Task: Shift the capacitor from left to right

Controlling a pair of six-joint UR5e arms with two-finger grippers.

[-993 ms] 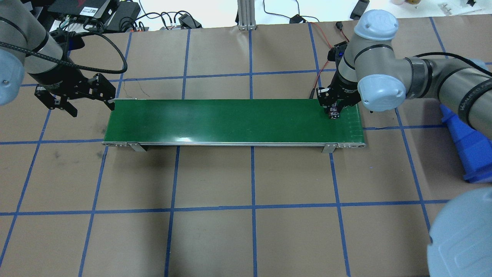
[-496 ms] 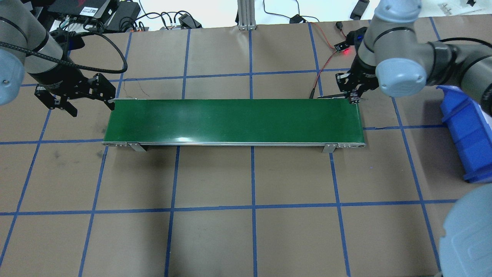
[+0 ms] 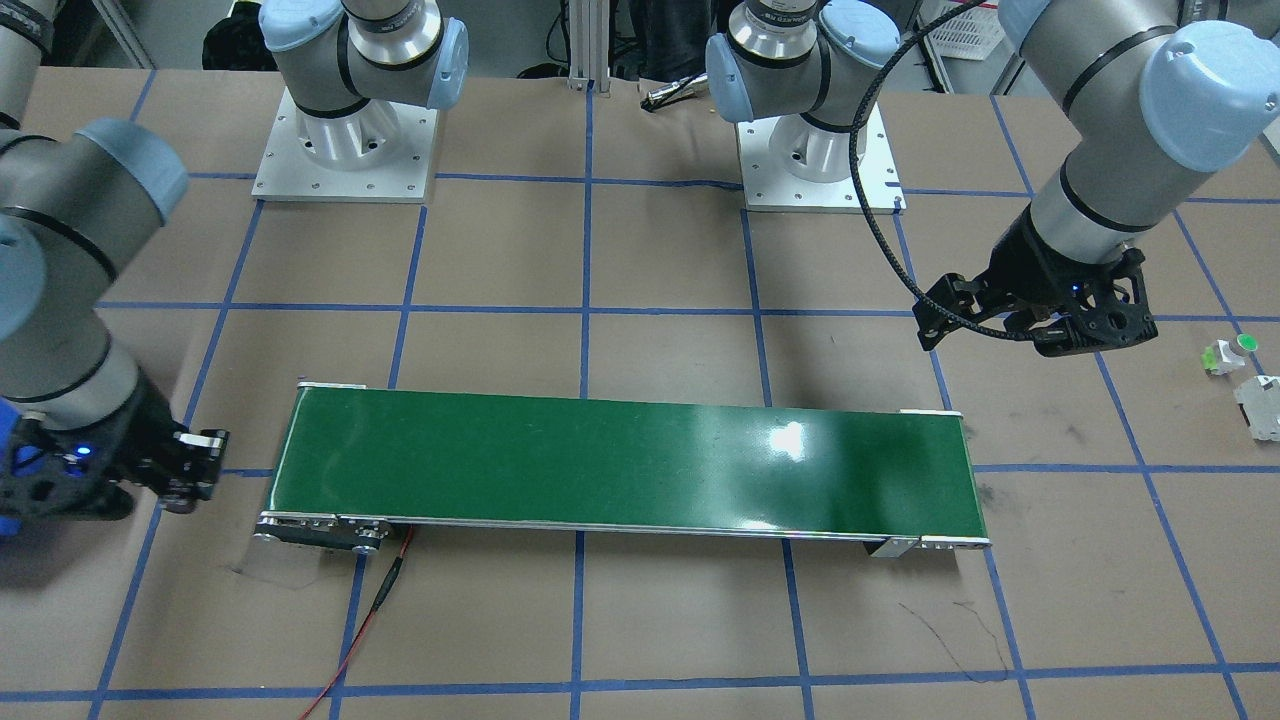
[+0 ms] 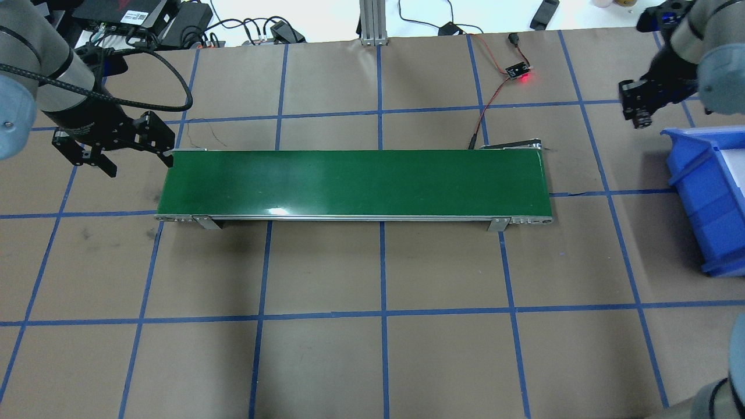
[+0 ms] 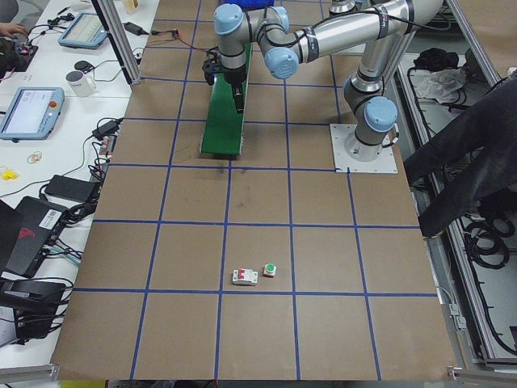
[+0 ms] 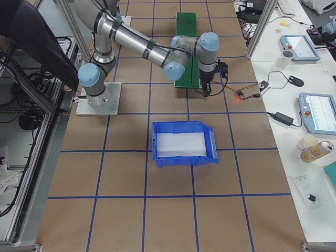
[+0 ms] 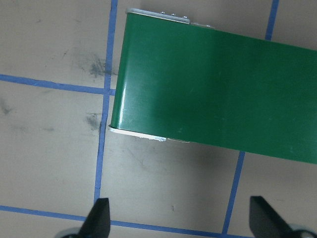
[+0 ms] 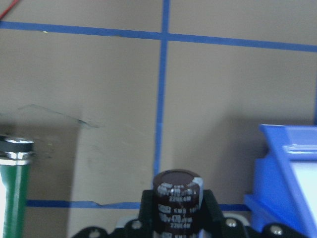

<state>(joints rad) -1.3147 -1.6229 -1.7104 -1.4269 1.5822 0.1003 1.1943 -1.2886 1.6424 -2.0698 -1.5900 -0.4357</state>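
Note:
The capacitor, a stubby dark cylinder with pale print, is gripped between my right gripper's fingers in the right wrist view. It hangs above brown table paper, beside the blue bin. My right gripper is past the right end of the green conveyor belt, just behind the bin's far corner. The capacitor is too small to make out in the overhead view. My left gripper is open and empty at the belt's left end; its open fingertips show in the left wrist view.
The blue bin stands on the table's right side. A white part with a green cap and a white-grey blocky part lie on the table's left side. A red wire and small lit board lie behind the belt.
My right gripper has risen from the belt's right end with the capacitor and moved right and away, up to the bin's far corner. The left arm has not moved.

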